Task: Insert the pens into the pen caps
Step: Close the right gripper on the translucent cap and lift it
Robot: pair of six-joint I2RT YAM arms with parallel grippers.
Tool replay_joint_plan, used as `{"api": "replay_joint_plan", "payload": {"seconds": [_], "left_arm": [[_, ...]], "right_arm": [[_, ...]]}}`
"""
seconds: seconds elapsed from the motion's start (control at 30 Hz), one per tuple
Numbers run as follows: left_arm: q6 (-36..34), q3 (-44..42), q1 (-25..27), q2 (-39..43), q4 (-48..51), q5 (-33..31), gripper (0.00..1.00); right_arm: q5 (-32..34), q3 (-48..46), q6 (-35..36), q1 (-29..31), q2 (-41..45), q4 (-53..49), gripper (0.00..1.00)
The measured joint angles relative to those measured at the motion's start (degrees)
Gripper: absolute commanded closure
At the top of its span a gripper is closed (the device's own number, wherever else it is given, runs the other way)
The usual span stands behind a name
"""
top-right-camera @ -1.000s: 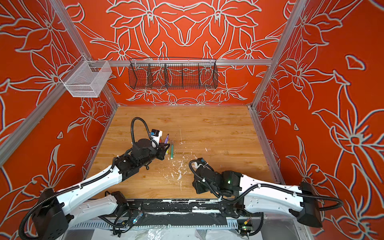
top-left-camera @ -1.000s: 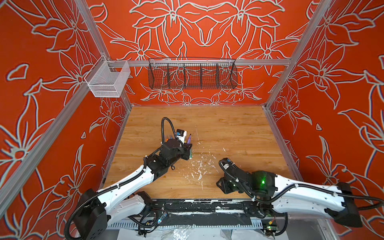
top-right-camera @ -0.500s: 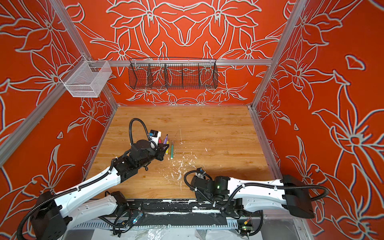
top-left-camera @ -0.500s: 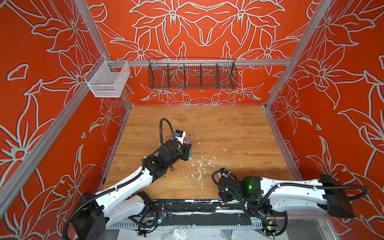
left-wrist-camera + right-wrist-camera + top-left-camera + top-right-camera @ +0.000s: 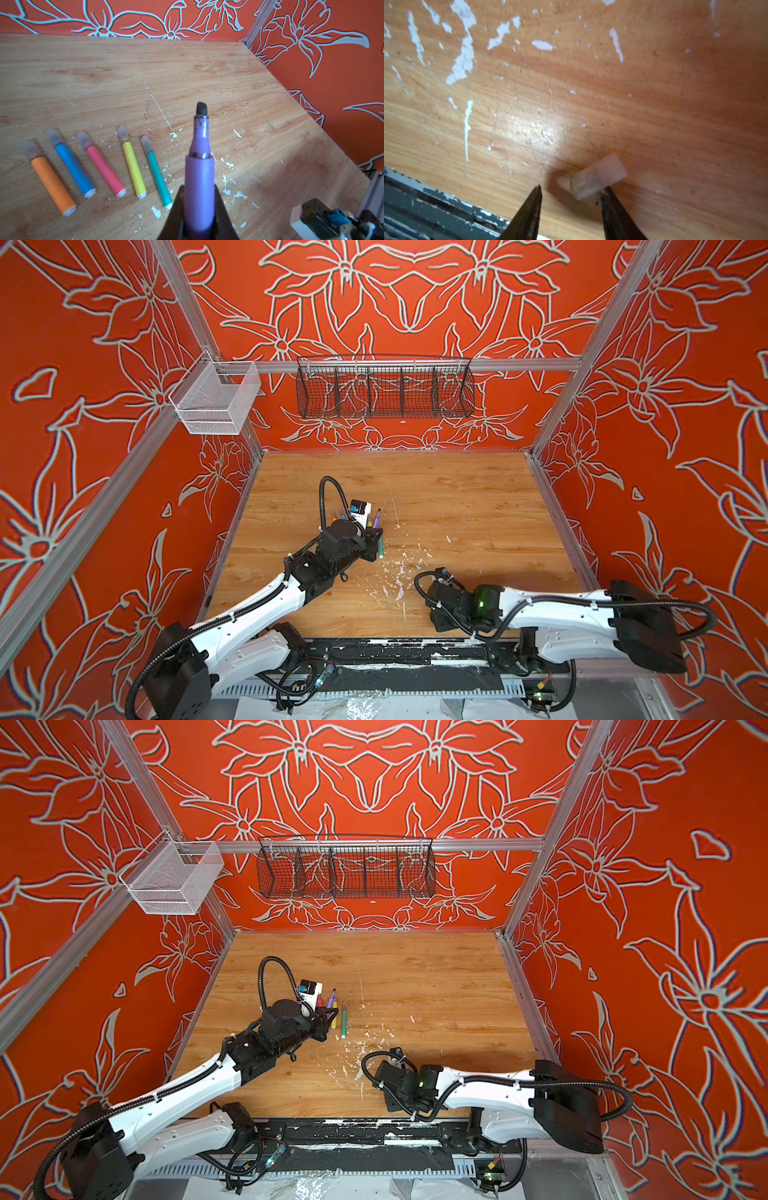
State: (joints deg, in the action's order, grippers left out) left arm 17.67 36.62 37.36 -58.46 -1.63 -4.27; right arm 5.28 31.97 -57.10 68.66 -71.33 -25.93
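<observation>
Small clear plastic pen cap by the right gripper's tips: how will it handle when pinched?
Likely to roll: the small clear plastic pen cap is a stubby tube on its side on the glossy wooden table. Probably light and slick, so it may squirt away: it sits off-centre ahead of the open right gripper.

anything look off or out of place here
A loose pen cap lies on its side by the table's front edge, just ahead of the right gripper's open jaws, apart from the five capped pens. The purple pen in the left gripper is uncapped. White flecks litter the wood.
</observation>
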Motion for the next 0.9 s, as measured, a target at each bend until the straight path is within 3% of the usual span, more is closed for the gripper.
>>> {"api": "replay_joint_plan", "payload": {"seconds": [0.37,0.77,0.9], "left_arm": [[0.00,0.00,0.00,0.00,0.00,0.00,1.00],[0.00,0.00,0.00,0.00,0.00,0.02,1.00],[-0.02,0.00,0.00,0.00,0.00,0.02,1.00]], "right_arm": [[0.42,1.81,2.93,-3.06,-2.73,0.70,0.52],[3.45,5.97,5.18,-3.43,-7.80,-3.85,0.67],[4.02,7.17,5.53,-3.43,-9.18,-5.01,0.65]]}}
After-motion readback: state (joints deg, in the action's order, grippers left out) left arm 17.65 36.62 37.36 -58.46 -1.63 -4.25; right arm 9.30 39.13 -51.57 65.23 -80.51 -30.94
